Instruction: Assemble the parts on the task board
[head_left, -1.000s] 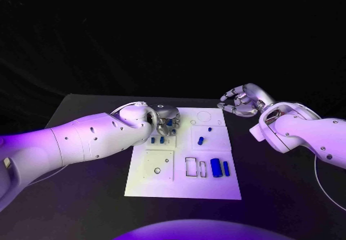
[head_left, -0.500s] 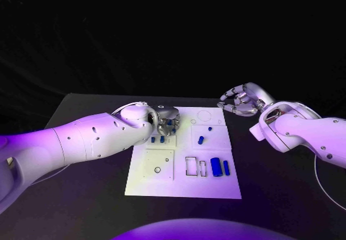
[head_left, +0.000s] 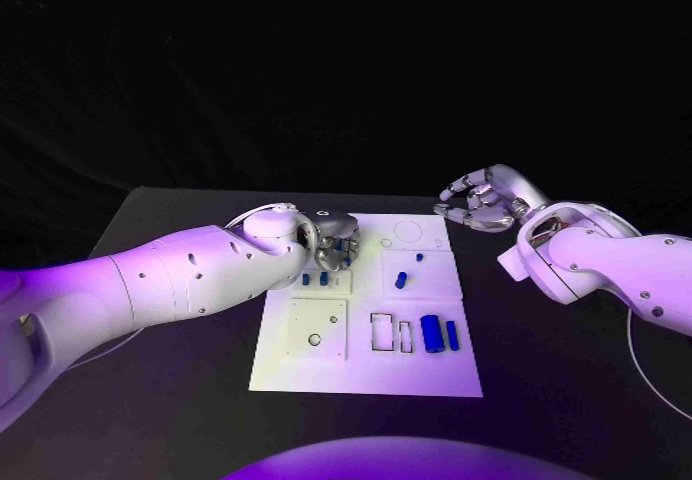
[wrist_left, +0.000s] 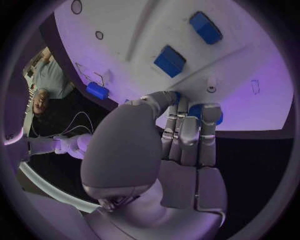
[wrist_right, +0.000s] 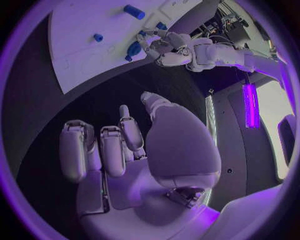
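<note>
The white task board (head_left: 368, 370) lies mid-table. My left hand (head_left: 335, 245) hangs over its far left corner, fingers curled down around a blue part (wrist_left: 215, 118) that shows between thumb and fingertips. Two small blue parts (head_left: 315, 280) stand just on the near side of that hand. Two more blue pieces (head_left: 402, 281) sit in the middle right panel, and two long blue parts (head_left: 438, 334) lie beside empty rectangular slots (head_left: 384, 333). My right hand (head_left: 483, 205) hovers off the board's far right corner, fingers loosely bent, holding nothing.
The black table (head_left: 548, 350) reaches past the board on every side. The near left panel carries a small round hole (head_left: 315, 341). In the right wrist view the board (wrist_right: 81, 45) and my left hand (wrist_right: 169, 47) lie beyond my right hand's fingers (wrist_right: 119, 145).
My left arm has barely moved, its hand staying at the same corner. The right hand holds the same spot.
</note>
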